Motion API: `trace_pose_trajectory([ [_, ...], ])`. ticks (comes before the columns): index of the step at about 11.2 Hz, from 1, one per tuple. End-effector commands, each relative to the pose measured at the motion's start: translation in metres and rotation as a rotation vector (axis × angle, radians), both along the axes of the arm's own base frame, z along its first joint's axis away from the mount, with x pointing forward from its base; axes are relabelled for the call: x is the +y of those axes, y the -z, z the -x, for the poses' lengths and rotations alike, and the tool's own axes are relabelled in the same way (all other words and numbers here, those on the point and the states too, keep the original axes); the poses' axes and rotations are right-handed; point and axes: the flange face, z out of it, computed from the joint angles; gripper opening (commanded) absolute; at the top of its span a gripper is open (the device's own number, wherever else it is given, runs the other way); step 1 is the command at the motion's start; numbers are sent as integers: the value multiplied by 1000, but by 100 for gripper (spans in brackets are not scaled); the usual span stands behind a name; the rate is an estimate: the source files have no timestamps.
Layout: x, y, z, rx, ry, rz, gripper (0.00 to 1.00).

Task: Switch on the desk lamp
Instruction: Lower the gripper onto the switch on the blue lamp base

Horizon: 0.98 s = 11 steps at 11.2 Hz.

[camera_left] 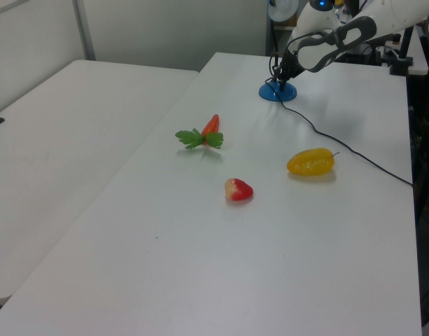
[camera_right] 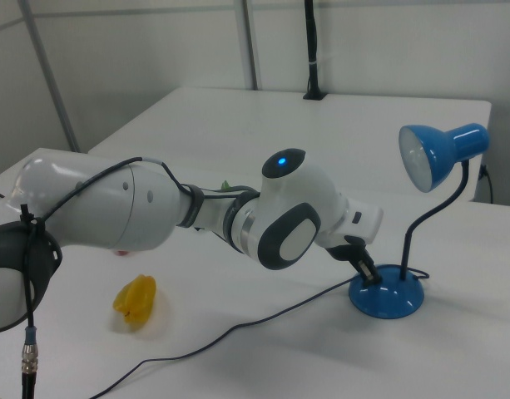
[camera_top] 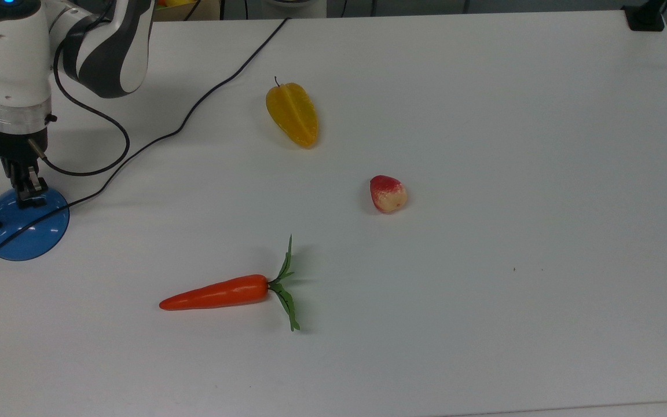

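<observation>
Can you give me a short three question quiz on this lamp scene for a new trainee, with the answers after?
1. True or false: the gripper is down on the desk lamp base.
2. In the top view, which lies nearest the lamp: A the carrot, B the yellow star fruit, C the red and cream fruit?
3. Fill the gap: in the right view, the lamp's shade is coloured ____.

Key
1. True: the fingertips sit on the blue dome at the spot nearest the arm.
2. A.
3. Blue.
</observation>
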Motion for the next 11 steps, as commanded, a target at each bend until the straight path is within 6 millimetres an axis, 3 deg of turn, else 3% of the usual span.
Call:
trace_pose_trajectory([
  [1, -1, 4, -1, -4, 8, 19, 0],
  [6, 2, -27, 0, -32, 12, 20, 0],
  [11, 9, -17, 2, 45, 21, -20, 0],
])
